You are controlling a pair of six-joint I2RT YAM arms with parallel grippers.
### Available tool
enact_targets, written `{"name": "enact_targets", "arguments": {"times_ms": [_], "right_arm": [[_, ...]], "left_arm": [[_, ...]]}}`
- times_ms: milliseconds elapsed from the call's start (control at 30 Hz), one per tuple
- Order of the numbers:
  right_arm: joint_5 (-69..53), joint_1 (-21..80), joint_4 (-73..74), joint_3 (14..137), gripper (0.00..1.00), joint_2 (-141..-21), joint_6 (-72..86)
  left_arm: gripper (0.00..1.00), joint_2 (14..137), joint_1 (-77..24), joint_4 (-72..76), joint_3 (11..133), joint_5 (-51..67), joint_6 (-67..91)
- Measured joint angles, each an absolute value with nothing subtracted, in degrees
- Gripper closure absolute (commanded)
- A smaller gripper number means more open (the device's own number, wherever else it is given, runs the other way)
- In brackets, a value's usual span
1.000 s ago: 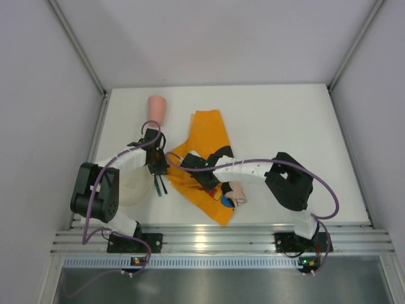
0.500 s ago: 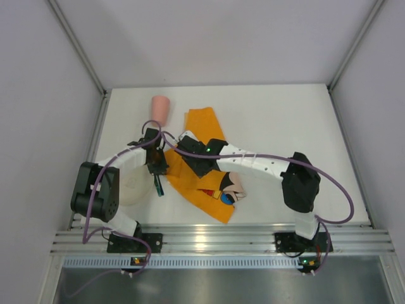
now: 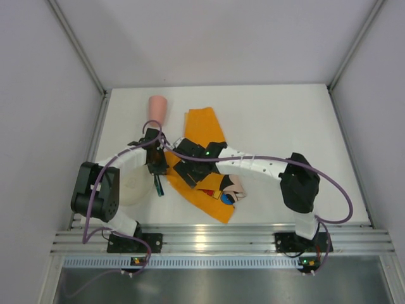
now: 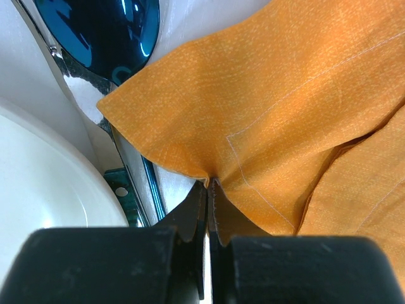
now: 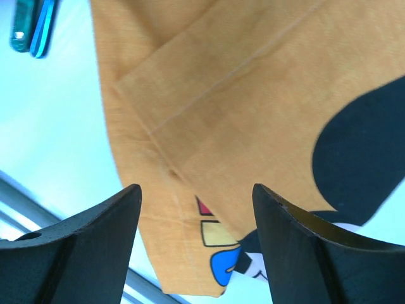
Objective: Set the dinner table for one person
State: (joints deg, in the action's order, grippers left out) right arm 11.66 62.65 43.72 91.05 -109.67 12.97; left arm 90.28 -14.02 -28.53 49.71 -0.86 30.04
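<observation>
**Mat pinched at one edge, second hand open above it**

Cloth is the thing in hand at this stage: an orange mat (image 3: 205, 126) lies rumpled and partly folded over on the white worktop (image 3: 285, 126), left of centre and between the two arms. Its long axis is seen to run from the far side toward the near edge, slanting a little to the right as it comes nearer, with the printed figure at the near end.

The left hand (image 3: 158, 168) is closed on the mat's left edge. In the left wrist view the fingers (image 4: 204, 209) are pressed together with a peak of orange fabric nipped between them. Just left of that grip, blue cutlery (image 3: 157, 187) and a white plate (image 3: 130, 190) are seen. A pink cup (image 3: 157, 107) lies on its side further back.

The right hand (image 3: 182, 172) is open and nothing is held in it. In its wrist view a stitched, folded-over hem of the mat (image 5: 240, 95) is framed between the spread fingers (image 5: 76, 240). Whether the cloth is touched cannot be told.

Both hands are thus gathered at the mat's left side, close together, while the far and right parts are left free. The mat is judged not yet spread. A second hold well apart from the first, along the long axis, is likely needed, and the right hand is the nearer one for it. The cutlery beside the pinched edge could be dragged.
</observation>
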Motion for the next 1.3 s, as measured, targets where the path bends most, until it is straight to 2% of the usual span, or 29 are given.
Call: {"name": "enact_targets", "arguments": {"times_ms": [167,300,567,900,1100,1133,1233,1300], "right_arm": [[7.0,63.6,41.5,91.4,0.3,-111.4,12.5],[4.5,64.8,41.4,95.9,0.31,-117.1,11.6],[4.7,65.1,40.4,98.8,0.37,-120.6,12.9],[7.0,64.8,32.8,96.0,0.44,-124.2,15.8],[7.5,64.3,26.0,91.7,0.67,-123.6,16.1],[7.7,64.2,25.1,91.0,0.77,-123.3,16.1],[8.1,64.1,22.2,88.5,0.93,-122.3,16.5],[8.0,64.0,20.5,87.0,0.98,-121.6,16.9]], "left_arm": [[1.0,90.3,-14.0,-28.6,49.7,-0.8,30.0],[1.0,90.3,-14.0,-28.6,49.7,-0.7,30.0],[1.0,90.5,-12.9,-29.2,50.0,0.3,29.7],[1.0,91.1,-12.3,-32.2,50.9,2.7,28.9],[1.0,92.5,-12.8,-34.4,52.9,2.7,28.2],[1.0,92.6,-13.0,-34.8,53.1,2.7,28.1],[1.0,92.8,-13.6,-35.8,53.6,2.8,27.7],[1.0,92.9,-13.8,-36.2,53.7,2.8,27.6]]}}
